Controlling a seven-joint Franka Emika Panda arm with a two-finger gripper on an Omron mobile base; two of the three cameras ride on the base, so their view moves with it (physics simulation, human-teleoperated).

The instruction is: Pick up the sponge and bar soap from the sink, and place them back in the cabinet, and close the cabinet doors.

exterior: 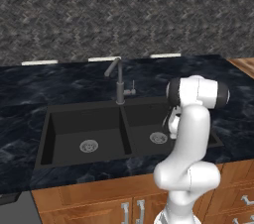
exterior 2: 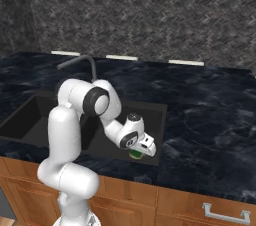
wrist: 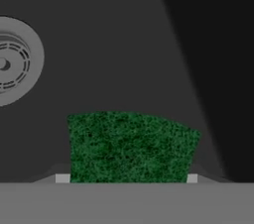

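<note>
The dark green sponge (wrist: 130, 146) fills the lower middle of the hand view, lying low in the right basin of the black sink (exterior: 69, 129). My gripper (wrist: 127, 178) reaches down into that basin, and its two pale fingertips (wrist: 62, 178) press against the sponge's two sides, shut on it. In the right base view a bit of green sponge (exterior 2: 135, 155) shows under the hand (exterior 2: 142, 145), near the basin's front wall. The bar soap is hidden or out of view. The wall cabinet and its doors are out of view.
A round metal drain (wrist: 10, 62) lies left of the sponge, and the left basin has its own drain (exterior: 89, 145). The dark curved faucet (exterior: 119, 77) rises behind the divider. Black marble counter (exterior 2: 210, 115) surrounds the sink, with brown lower cabinets (exterior: 99, 200) beneath.
</note>
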